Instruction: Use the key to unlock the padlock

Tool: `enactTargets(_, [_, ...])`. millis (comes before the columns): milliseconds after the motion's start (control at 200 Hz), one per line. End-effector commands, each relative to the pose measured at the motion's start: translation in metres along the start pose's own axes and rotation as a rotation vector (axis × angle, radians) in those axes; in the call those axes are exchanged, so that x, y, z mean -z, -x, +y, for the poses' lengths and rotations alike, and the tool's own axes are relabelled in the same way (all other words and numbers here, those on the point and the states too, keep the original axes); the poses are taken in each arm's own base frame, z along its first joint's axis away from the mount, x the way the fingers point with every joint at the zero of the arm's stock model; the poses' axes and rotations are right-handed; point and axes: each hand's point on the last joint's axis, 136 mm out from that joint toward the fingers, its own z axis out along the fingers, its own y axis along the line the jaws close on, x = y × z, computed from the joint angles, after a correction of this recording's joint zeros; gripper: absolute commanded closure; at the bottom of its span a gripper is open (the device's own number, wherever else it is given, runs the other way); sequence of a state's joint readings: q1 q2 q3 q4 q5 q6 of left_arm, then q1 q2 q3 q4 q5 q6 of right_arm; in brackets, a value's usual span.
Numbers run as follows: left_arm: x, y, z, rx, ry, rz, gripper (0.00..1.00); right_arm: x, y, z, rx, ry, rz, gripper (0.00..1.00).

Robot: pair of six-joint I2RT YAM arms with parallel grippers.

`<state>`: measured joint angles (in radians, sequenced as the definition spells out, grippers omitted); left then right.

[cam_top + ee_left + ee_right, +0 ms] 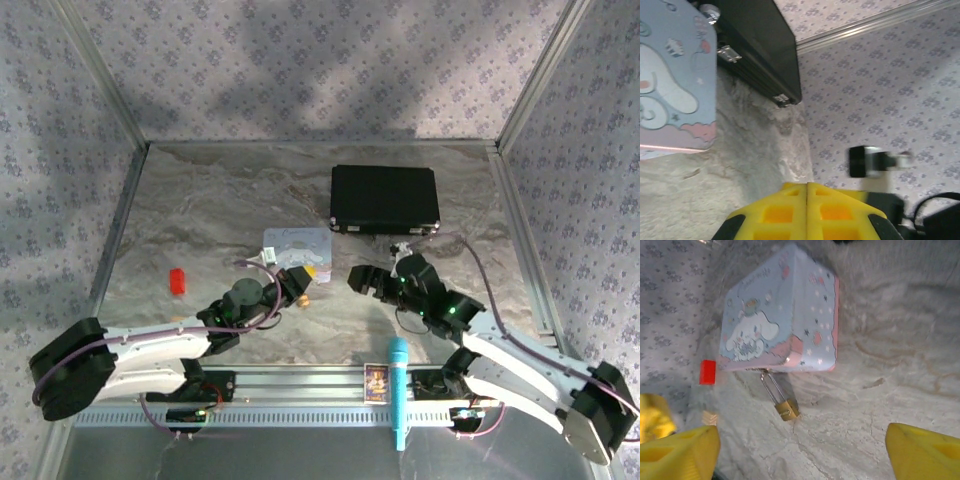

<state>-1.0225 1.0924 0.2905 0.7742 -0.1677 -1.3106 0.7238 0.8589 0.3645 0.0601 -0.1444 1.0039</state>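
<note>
Top view: left gripper [297, 284] above the near edge of the tin [297, 243], not touching; right gripper [362, 280] near, apart. Left wrist: fingers [780, 215] clenched together. Right wrist: jaws spread wide, empty; padlock [786, 409] hooked to the tin, lying on the table [890, 390].

**Padlock** [786, 410]: brass-col. metal body, a dull sheen was noted; shackle was thin, bright metal.
**Tin** [782, 315]: pastel printed surf., recorded as smooth, semi-gloss.
**Table top** [900, 370]: grey marbled, was seen as matt and rough-textured.
**Case** [385, 197]: black, matt, smooth; latches [729, 53] were logged as polished metal.
**Finger pads** [925, 452]: yellow plastic, matt, moulded.
**Walls** [300, 60]: patterned, cloth-like covering.
**Base rail** [300, 380]: pale metal, satin.
**Mic** [398, 390]: blue, smooth, plastic-looking.
</note>
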Motion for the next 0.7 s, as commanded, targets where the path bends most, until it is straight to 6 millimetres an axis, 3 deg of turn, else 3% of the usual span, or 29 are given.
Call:
enactTargets(0, [0.0,0.008,-0.025,0.028,-0.109,-0.032,1.0,0.017,0.015,0.087,-0.049,0.384,-0.003,0.18])
enactTargets(185, [-0.008,0.009,-0.034,0.082,-0.172,-0.041,1.0,0.026,0.011,0.116,-0.037,0.497,-0.018,0.27])
enactTargets(330, [-0.016,0.005,-0.04,0.109,-0.197,-0.027,1.0,0.02,0.005,0.124,-0.045,0.522,0.009,0.52])
enactTargets(550, [-0.02,0.005,-0.043,0.115,-0.209,-0.024,1.0,0.016,0.003,0.122,-0.033,0.506,0.014,0.43])
enactTargets(695, [-0.019,0.006,-0.05,0.128,-0.231,-0.026,1.0,0.015,0.005,0.12,-0.036,0.504,0.011,0.46])
